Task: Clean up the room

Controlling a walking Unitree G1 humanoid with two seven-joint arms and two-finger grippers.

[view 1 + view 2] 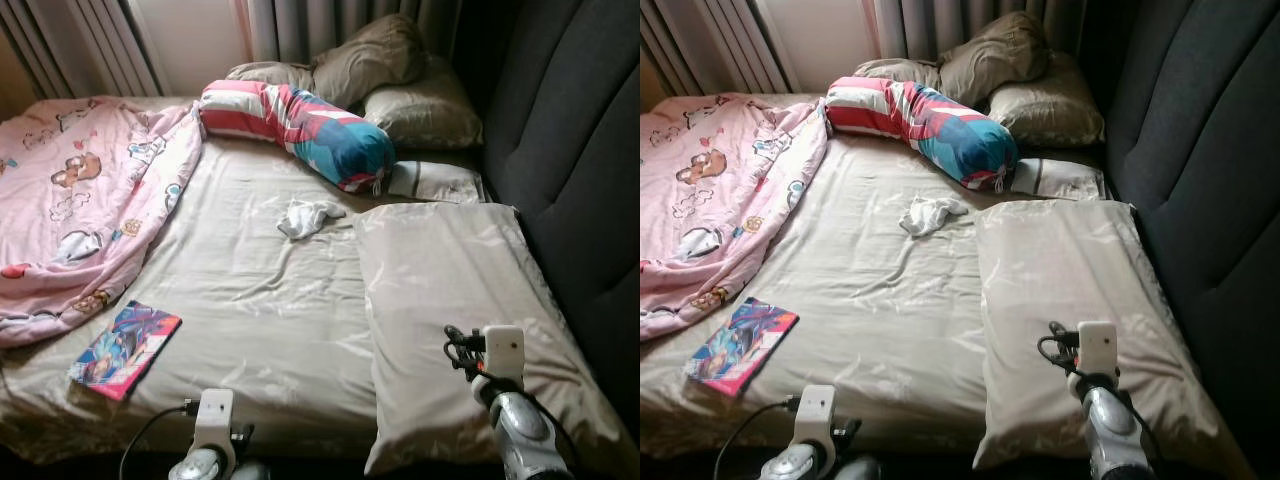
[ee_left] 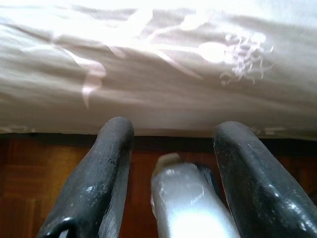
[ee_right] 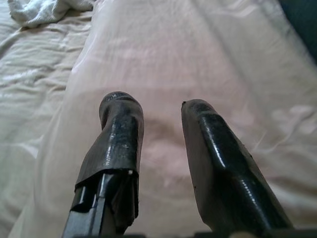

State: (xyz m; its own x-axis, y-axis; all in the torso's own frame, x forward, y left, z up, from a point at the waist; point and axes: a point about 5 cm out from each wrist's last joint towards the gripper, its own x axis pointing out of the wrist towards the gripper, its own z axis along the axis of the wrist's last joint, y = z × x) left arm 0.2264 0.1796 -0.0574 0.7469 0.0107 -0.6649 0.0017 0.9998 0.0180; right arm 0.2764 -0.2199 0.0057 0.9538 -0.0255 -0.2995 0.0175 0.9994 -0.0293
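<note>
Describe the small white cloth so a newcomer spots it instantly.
Start at the bed with its beige satin sheet. Near the middle, just below the striped red, white and blue bolster, lies a crumpled white cloth. It is the only small white item, left of the flat beige pillow.

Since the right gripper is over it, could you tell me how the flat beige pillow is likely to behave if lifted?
The beige pillow looks soft and wrinkled, so it would probably sag and fold around the open right gripper. Its satiny sheen suggests the cover may slip between the fingers. It is likely light for its bulk.
</note>
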